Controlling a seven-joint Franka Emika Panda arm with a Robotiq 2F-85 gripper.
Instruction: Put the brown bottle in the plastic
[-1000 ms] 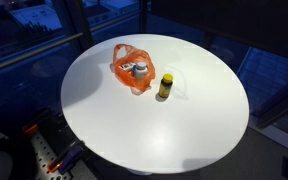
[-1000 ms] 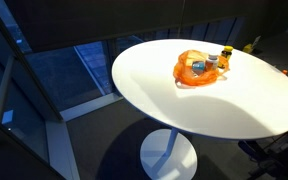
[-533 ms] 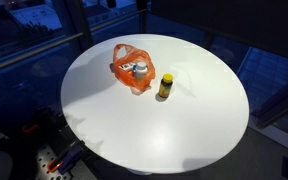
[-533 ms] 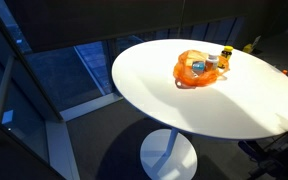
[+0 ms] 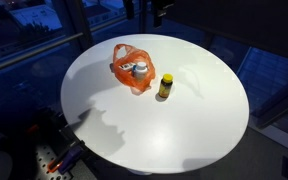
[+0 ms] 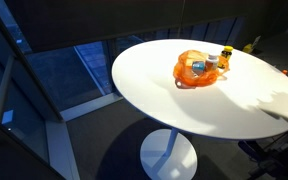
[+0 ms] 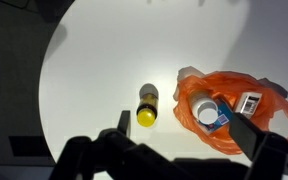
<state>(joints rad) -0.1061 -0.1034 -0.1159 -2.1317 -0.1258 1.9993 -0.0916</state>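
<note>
Orange plastic bag [image 5: 130, 68] sat slumped near the middle of the round white surface [image 5: 189, 130], mouth gaping upward, a white-capped container and a small blue box already inside. Brown bottle [image 5: 165, 86] (yellow cap) stood upright just beside the bag, apart from it, not yet in it. The open mouth probably made a drop from above the easy route.

In the wrist view the jaws were spread wide and empty, high above the surface, with the bottle [image 7: 147, 105] below, just inside the left one, and the bag [image 7: 229, 110] beneath the gap and the right one. Judged as an approach for a top grasp on the bottle, with no contact made. The cap looked narrow and the bottle tall, so a sideways nudge could tip it.

Surface plain, glossy and otherwise bare, carried on a single white pedestal [image 6: 169, 155]. Room dim, with a dark floor and glass panels close around the surface.
</note>
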